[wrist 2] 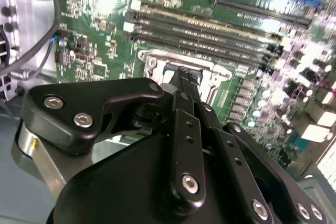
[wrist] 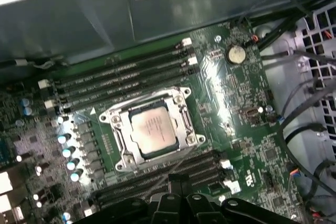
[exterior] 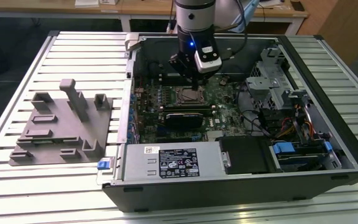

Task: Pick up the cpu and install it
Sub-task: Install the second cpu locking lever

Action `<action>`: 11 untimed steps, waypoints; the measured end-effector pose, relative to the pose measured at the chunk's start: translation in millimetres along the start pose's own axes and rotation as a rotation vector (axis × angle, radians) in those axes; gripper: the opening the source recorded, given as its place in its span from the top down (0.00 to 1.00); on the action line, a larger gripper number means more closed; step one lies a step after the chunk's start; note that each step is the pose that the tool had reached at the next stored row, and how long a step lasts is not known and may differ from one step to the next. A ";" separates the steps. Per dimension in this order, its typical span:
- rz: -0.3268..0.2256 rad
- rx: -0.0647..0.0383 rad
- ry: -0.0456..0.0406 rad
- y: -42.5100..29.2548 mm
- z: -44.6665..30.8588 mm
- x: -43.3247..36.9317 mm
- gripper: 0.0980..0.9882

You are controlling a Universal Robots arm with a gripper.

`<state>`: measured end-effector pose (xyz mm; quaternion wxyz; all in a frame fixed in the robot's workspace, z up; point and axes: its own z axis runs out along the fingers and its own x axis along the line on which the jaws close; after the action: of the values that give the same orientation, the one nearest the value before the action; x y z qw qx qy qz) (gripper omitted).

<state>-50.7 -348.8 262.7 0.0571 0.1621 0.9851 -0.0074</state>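
A slatted metal bench (exterior: 73, 186) carries an open computer case (exterior: 241, 186) lying on its side. At the near edge of the case sits a grey power supply box (exterior: 169, 161) with a label on top, and just to the exterior view's right of it a black drive bay (exterior: 247, 156) with blue clips. On the bench to the exterior view's left of the case lies a grey plastic tray (exterior: 54, 128) with upright blocks, well apart from the arm.

Farther in, the green circuit board (exterior: 229, 119) covers the floor of the case. A black card (exterior: 182, 119) lies across it, near the socket. Beyond that card is the socket frame (wrist: 181, 116), its metal bracket open around the cpu (wrist: 153, 129), which lies flat inside the socket with its pale silver top facing up. Rows of dark memory slots (wrist: 121, 74) run along both sides of the socket.

The pincer (exterior: 196, 86) hangs straight above the socket, its tips near the cpu but apart from it in the exterior view. In the second wrist view the black fingers (wrist 2: 186, 129) lie close together with nothing between them. Behind the case, at the far edge, stands a wooden desk (exterior: 141, 9).
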 end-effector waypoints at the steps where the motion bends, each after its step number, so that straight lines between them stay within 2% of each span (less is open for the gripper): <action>1: 0.000 0.000 0.0009 -2.0 0.5 -0.6 0.99; 7: -0.001 0.007 0.0200 -7.5 4.0 -2.1 0.99; 11: -0.001 0.008 0.0225 -7.6 4.0 -2.1 0.99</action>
<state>-50.7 -356.9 259.0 0.0454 0.1620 0.9857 -0.0094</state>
